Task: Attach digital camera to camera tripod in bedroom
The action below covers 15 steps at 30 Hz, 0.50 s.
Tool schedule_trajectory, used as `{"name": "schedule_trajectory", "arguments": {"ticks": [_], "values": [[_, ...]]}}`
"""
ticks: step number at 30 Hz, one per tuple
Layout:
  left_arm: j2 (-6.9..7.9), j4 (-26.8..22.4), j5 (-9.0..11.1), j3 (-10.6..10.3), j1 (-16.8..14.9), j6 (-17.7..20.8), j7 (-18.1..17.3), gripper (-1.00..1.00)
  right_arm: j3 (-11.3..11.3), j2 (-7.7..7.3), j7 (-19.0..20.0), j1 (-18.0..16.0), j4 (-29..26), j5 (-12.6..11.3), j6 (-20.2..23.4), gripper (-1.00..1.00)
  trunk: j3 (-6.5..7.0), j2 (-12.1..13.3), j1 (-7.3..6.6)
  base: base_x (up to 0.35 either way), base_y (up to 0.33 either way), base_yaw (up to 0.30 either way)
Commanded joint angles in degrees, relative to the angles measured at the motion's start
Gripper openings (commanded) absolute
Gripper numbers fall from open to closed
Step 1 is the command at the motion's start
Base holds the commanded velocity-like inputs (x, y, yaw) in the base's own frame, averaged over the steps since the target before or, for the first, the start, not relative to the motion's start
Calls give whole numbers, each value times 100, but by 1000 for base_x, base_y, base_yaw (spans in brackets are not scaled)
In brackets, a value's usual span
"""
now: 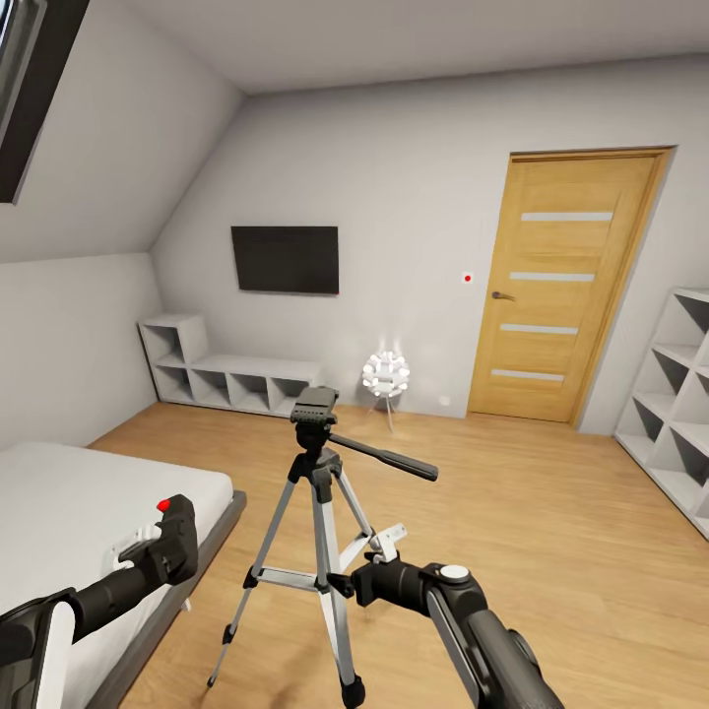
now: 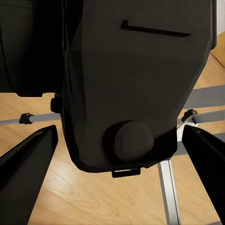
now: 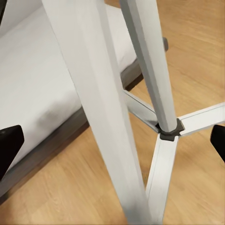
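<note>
While the left gripper [image 1: 148,551] carries the digital camera [image 1: 175,540] low beside the bed [image 1: 69,512], its fingers clamped on the black body, the main risk is a collision: the camera must rise to the black head [image 1: 315,406] of the camera tripod [image 1: 317,512], and a careless arc could strike the pan handle [image 1: 386,457] or a silver leg and tip the stand. The right gripper [image 1: 389,547] sits against the tripod's legs with its fingers apart, 1 leg [image 3: 98,103] between them, so a sideways nudge there would also shift the mount. A tilted approach could miss the head plate. The camera is small, black and chunky (a red button [image 1: 163,505] on top); the left wrist view shows its dark underside [image 2: 136,84] above the wood floor [image 1: 551,512].
</note>
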Motion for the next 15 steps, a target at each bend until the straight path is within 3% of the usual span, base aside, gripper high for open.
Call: {"name": "schedule_trajectory", "arguments": {"ticks": [1,15], "values": [[-1,-2,72,8,-3,49,17,-100,-4,2,8,-12,16,-4,24,100,-3,-5,2,0,0,0],[-5,-2,73,1,-3,49,17,-100,8,82,-63,-81,272,40,-57,100,-3,-5,2,0,0,0]]}}
